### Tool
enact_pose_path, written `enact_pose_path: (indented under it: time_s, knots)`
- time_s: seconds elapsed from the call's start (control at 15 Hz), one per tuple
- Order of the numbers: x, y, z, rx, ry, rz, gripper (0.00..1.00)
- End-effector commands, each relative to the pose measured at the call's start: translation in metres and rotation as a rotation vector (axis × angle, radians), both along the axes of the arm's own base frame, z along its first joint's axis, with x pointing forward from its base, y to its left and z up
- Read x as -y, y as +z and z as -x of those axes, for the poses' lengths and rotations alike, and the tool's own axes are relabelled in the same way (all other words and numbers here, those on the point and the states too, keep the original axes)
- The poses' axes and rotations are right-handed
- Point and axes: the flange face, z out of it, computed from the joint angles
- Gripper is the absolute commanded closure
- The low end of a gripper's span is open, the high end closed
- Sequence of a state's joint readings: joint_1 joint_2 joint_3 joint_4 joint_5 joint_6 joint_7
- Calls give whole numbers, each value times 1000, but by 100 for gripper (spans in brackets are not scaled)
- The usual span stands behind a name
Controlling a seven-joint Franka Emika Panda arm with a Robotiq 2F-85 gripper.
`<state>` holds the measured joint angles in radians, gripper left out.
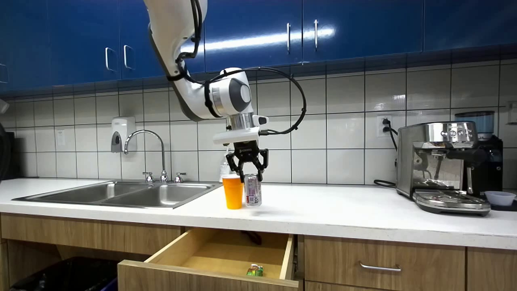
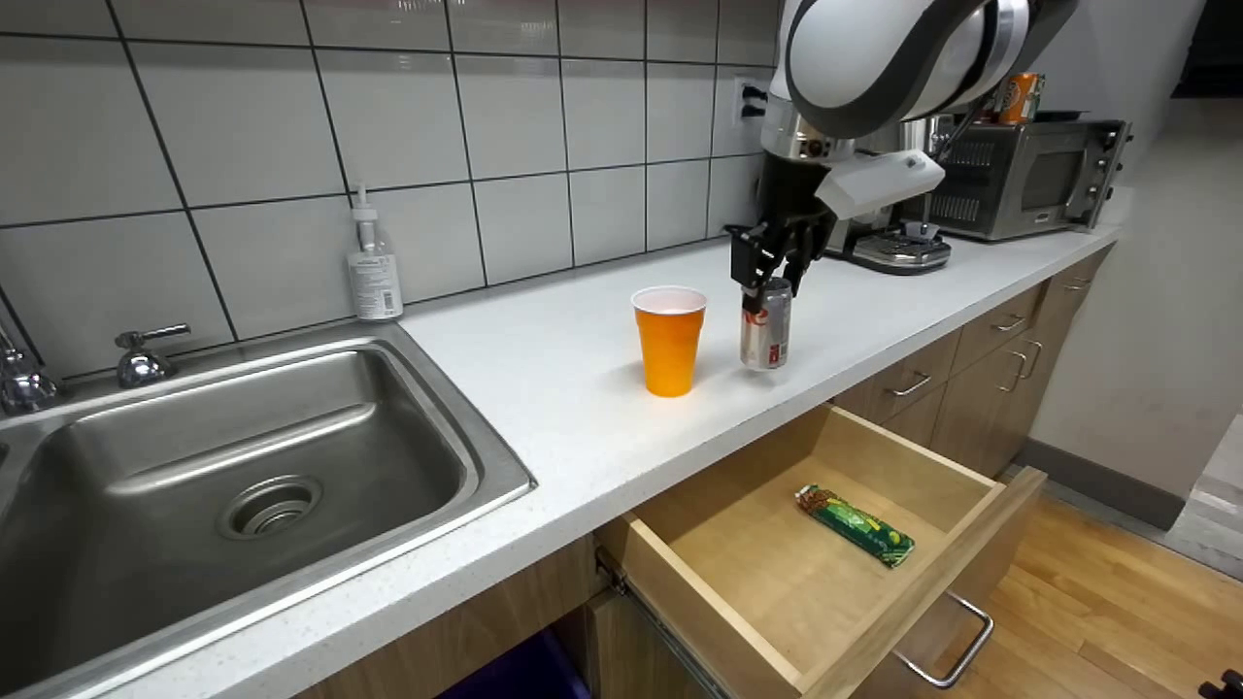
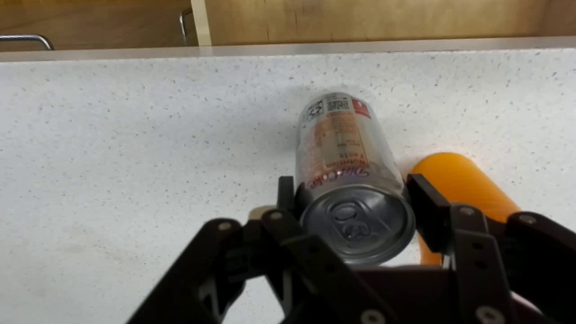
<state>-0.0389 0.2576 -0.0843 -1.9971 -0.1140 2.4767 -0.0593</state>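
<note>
A silver Diet Coke can (image 1: 253, 193) is pinched near its top by my gripper (image 1: 251, 178), one black finger on each side. The wrist view shows the lid and tab of the can (image 3: 342, 148) between the finger pads (image 3: 286, 191). Upright or nearly so, the can (image 2: 767, 338) casts a shadow on the white counter and its base looks slightly above the surface. Close beside it stands an orange cup (image 2: 670, 345), white inside; in the wrist view this cup (image 3: 454, 180) lies partly behind the right-hand finger.
Below the counter edge an open drawer (image 2: 757, 582) juts out, with a green wrapped bar (image 2: 856, 526) inside. A steel sink (image 2: 495, 456) and a soap bottle (image 2: 375, 282) are on the cup's side. Farther along the counter sits a coffee machine (image 1: 416, 161); blue cabinets (image 1: 250, 24) hang overhead.
</note>
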Motion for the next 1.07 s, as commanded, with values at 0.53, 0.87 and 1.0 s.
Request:
enact_pose_path:
  time_s: [0.53,0.87,1.0]
  knots:
    - [-55,-4,42,-20,31,-5,62]
    - [-72,-10,52,-40,61,-9,62]
    - [-80,-12,59,-52,86,-10,62]
